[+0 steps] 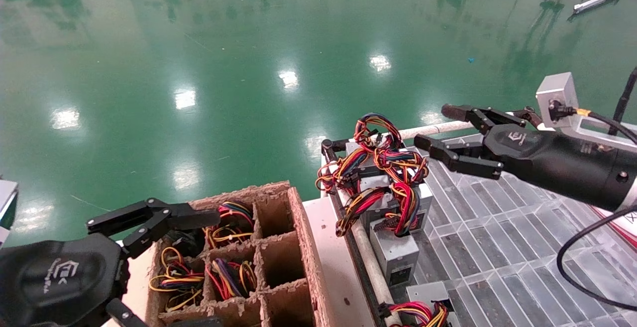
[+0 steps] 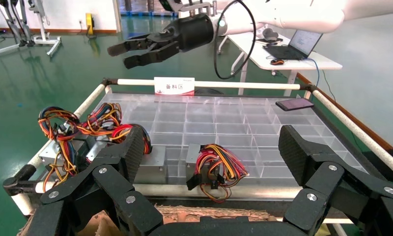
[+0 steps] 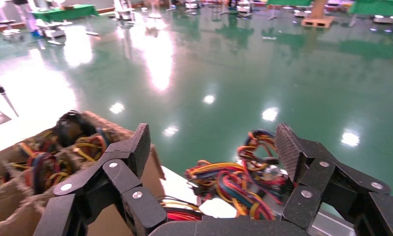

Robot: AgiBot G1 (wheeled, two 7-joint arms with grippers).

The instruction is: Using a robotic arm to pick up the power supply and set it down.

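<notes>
The power supply [image 2: 211, 164], a small silver box with a looped bundle of mostly orange, yellow and red wires, lies at the near edge of the clear gridded tray [image 2: 224, 118]. The head view shows it cut off at the bottom [image 1: 420, 313]. My right gripper [image 1: 430, 126] hangs open and empty above the tray's far end, pointing at a pile of like silver boxes [image 1: 395, 255] with tangled wires [image 3: 234, 182]. It also shows in the left wrist view [image 2: 118, 55]. My left gripper [image 1: 209, 270] is open and empty over the cardboard box [image 1: 298, 227].
The cardboard box has several compartments, some holding coiled wires [image 1: 229, 277]. White rails [image 2: 224, 84] edge the tray, with a red-and-white card [image 2: 174, 86] on the far rail and a dark phone [image 2: 294, 103] at one corner. Green floor surrounds the bench.
</notes>
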